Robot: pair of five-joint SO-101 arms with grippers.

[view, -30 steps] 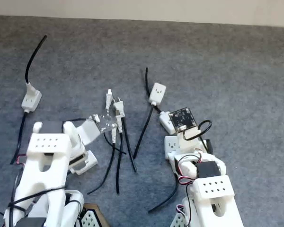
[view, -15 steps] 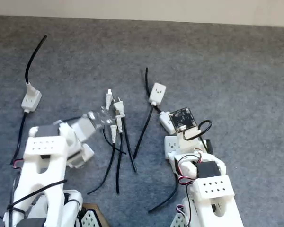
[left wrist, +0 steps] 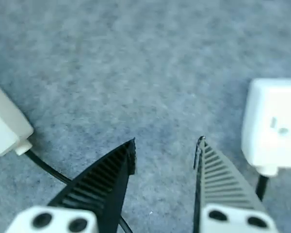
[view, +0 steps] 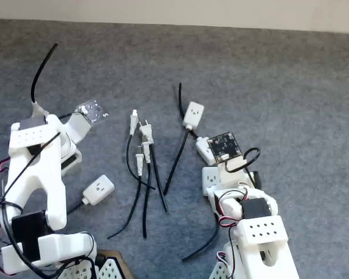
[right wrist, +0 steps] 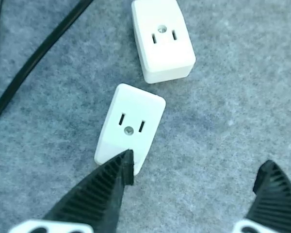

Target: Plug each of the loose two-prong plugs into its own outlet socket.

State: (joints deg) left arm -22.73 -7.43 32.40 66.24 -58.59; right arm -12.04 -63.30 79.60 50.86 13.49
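Observation:
Four loose two-prong plugs with black cords lie close together in the middle of the grey carpet. A white socket sits to their right and another socket to their lower left. My left gripper is open over bare carpet, between a white socket block and a second white block on a black cord. My right gripper is open, one fingertip at the edge of a socket; a second socket lies just beyond it.
The left arm stands at the left edge, its wrist board facing the plugs. The right arm is at the lower right, over two sockets. A black cord runs to the far left. Open carpet lies beyond.
The left arm has swung from beside the plugs to the far left, uncovering a socket on the carpet at lower left. The right arm has not moved.

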